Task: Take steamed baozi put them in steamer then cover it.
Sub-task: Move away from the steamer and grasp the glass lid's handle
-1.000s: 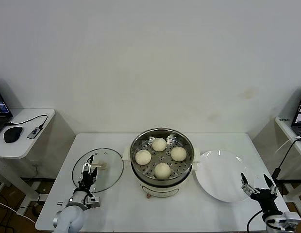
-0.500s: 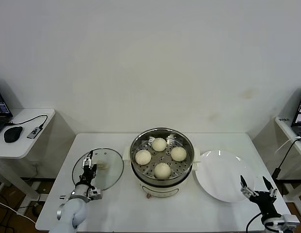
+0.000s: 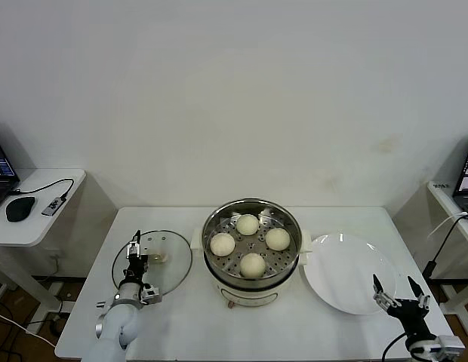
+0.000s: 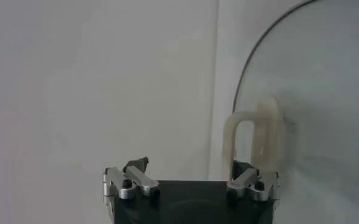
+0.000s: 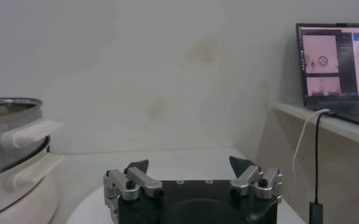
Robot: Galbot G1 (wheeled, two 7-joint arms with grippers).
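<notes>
Head view showed four baozi point(image 3: 247, 224) in the steamer point(image 3: 252, 283); left gripper point(image 3: 133, 255) spread over the cover point(image 3: 173, 275), right gripper point(image 3: 401, 290) spread at lower right.

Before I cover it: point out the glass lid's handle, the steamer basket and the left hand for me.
Glass lid's handle point(image 4: 255, 137): left wrist view, on the cream loop's upright.
Steamer basket point(image 3: 251, 208): head view, on the far steel rim.
Left hand point(image 3: 135, 252): head view, midway between its open fingertips, over the lid's near side.
</notes>
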